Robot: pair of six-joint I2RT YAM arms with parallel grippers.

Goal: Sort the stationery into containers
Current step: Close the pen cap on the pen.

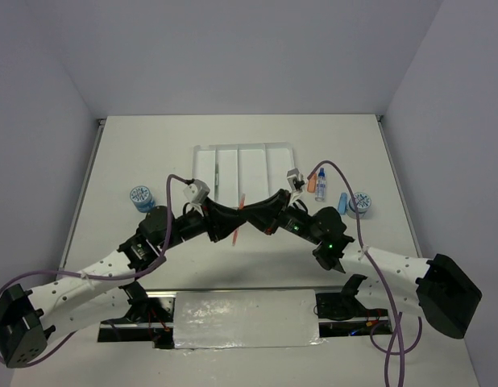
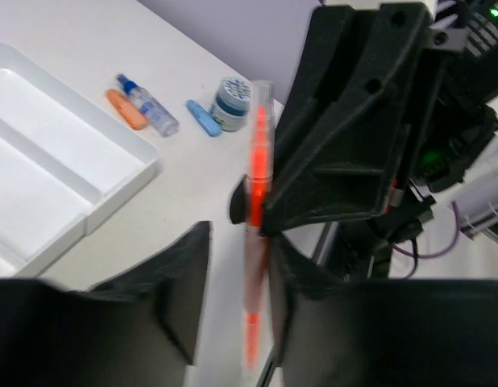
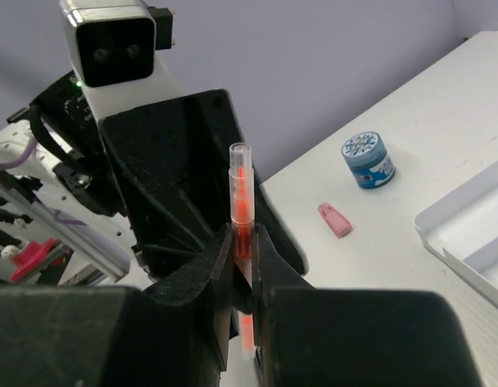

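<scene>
My right gripper [image 3: 242, 235] is shut on the orange pen [image 3: 241, 185] and holds it upright above the table. In the top view both grippers meet mid-table just in front of the white tray [image 1: 202, 153], with the pen [image 1: 240, 206] between them. My left gripper [image 2: 237, 242] is open, and the pen [image 2: 259, 153] stands between its fingers, close to the right-hand one. The orange capsule [image 1: 312, 185], the clear blue-capped bottle [image 1: 321, 190], the blue capsule [image 1: 342, 202] and one blue-white roll [image 1: 362, 203] lie right of the tray. The other roll [image 1: 140, 197] lies to its left. A pink capsule [image 3: 335, 219] lies near that roll.
A thin dark line, probably the green pen [image 1: 219, 174], lies in the tray's second compartment from the left. The tray's corner shows in the left wrist view [image 2: 112, 193] and the right wrist view [image 3: 466, 234]. White walls enclose the table on three sides.
</scene>
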